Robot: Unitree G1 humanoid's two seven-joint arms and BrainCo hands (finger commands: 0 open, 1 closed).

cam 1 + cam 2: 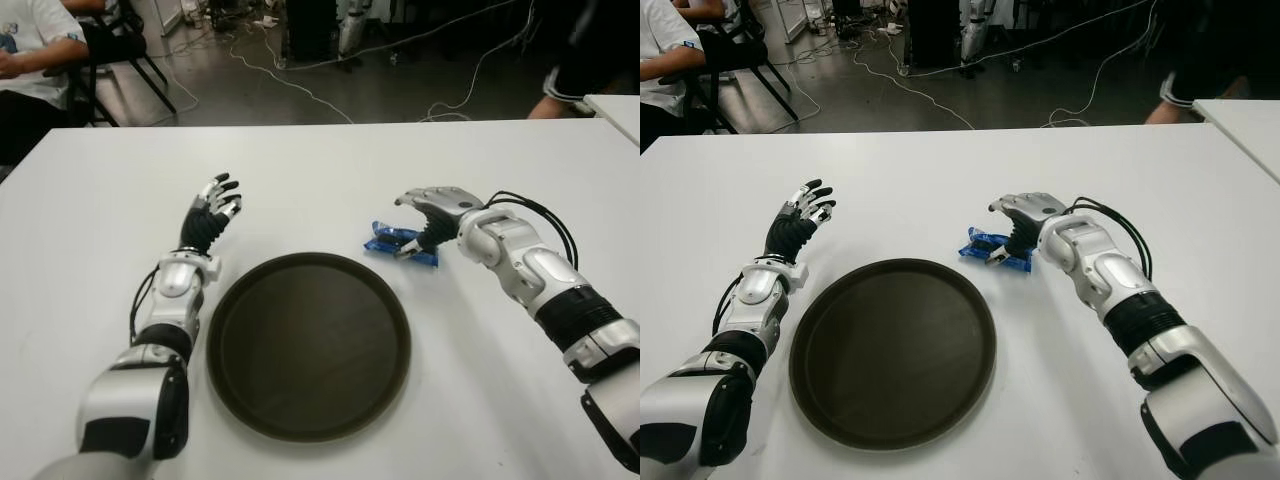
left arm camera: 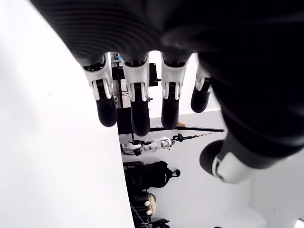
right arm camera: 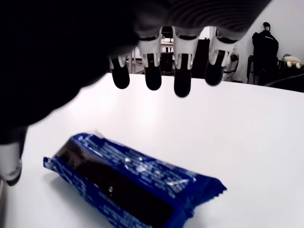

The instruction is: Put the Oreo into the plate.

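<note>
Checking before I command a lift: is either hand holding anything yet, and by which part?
Nothing is held. The right hand hovers open over the Oreo pack, which lies on the table. The left hand is open.

The Oreo point(image 3: 128, 183) pack is bright blue with small white print and a dark, near-black band along its middle, and the plate point(image 1: 308, 345) is a plain dark brown, both on a plain white bench point(image 1: 100, 200). The left hand point(image 1: 210, 212) and right hand point(image 1: 428, 215) have silver-white shells with black ribbed palms and black fingertips. Black cables point(image 1: 540, 220) run along the right forearm.
</note>
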